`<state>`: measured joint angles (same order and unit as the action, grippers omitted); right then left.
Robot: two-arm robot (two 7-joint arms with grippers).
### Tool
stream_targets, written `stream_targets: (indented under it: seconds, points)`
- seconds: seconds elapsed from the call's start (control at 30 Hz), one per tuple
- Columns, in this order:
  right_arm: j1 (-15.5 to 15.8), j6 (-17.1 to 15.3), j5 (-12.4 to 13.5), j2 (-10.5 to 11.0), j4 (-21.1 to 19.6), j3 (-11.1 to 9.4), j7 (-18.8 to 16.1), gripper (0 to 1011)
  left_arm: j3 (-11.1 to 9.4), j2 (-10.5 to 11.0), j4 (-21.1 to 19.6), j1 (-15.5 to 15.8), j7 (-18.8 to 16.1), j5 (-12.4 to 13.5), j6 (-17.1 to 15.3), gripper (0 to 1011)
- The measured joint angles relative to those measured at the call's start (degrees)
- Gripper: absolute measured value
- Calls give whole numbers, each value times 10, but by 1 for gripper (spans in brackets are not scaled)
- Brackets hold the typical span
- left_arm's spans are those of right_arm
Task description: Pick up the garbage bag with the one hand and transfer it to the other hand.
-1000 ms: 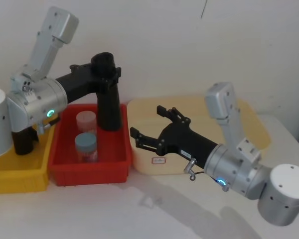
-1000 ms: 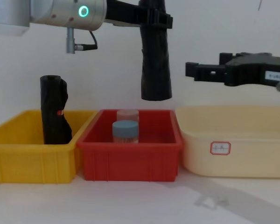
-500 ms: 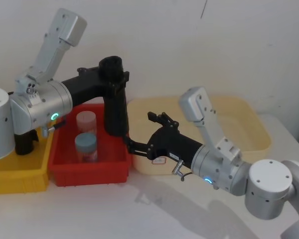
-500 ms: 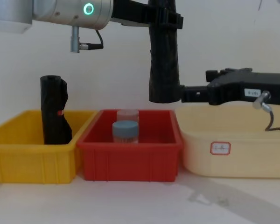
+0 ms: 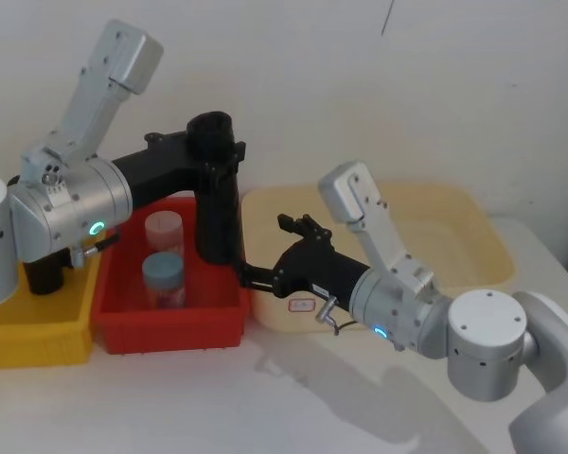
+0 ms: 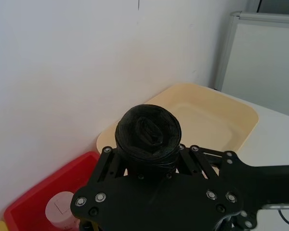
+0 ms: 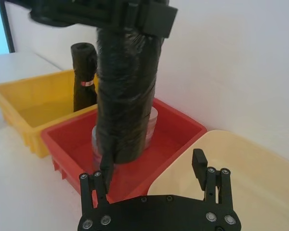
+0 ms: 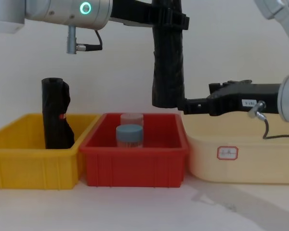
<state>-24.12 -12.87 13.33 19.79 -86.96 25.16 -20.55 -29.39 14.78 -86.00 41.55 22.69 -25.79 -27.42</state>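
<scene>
- The garbage bag (image 5: 218, 203) hangs in the air with its long axis close to upright. Its rolled top end points up and its free lower end points down.
- The left tool (image 5: 213, 151) is clamped round the bag near its top, fingers closed on both sides. Most of the roll hangs below this tool, and a short stub rises above it.
- In the left wrist view, the bag's crumpled top (image 6: 148, 134) sits between the black fingers (image 6: 106, 161) of the left tool (image 6: 148, 144).
- The right tool (image 5: 265, 248) lies roughly level and reaches in from the right towards the bag's lower end, with its fingers spread wide.
- In the right wrist view, the bag (image 7: 125, 96) stands just ahead of one finger (image 7: 106, 171) of the right tool (image 7: 152, 166). The other finger is well to the side. I cannot tell whether that near finger touches the roll.
- In the chest view, the tip of the right tool (image 8: 190, 103) meets the outline of the bag (image 8: 167, 67) at the bag's bottom end, far below the left tool (image 8: 168, 17).
- Below both tools is a red bin (image 5: 170, 326) holding a clear jar (image 5: 164, 230) and a blue-lidded jar (image 5: 163, 277).
- A cream tub (image 5: 473, 213) sits under and behind the right tool.
- On the far side of the left tool from the right one is a yellow bin (image 8: 33, 163). In it stands a second black roll (image 8: 55, 115) with a red mark.
- All three containers rest on the white table (image 5: 170, 407).
</scene>
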Motion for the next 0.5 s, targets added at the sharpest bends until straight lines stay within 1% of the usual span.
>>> stream_targets:
  seconds: [0.2,0.5]
  points:
    - [-10,-9,-1,-9,10,0,0,1000,-2,4,-5,-3,0,-2,2,377]
    - [-19,-24,0,-19,12,-1,-3,1000,-7,7,-13,-7,-1,-6,8,377]
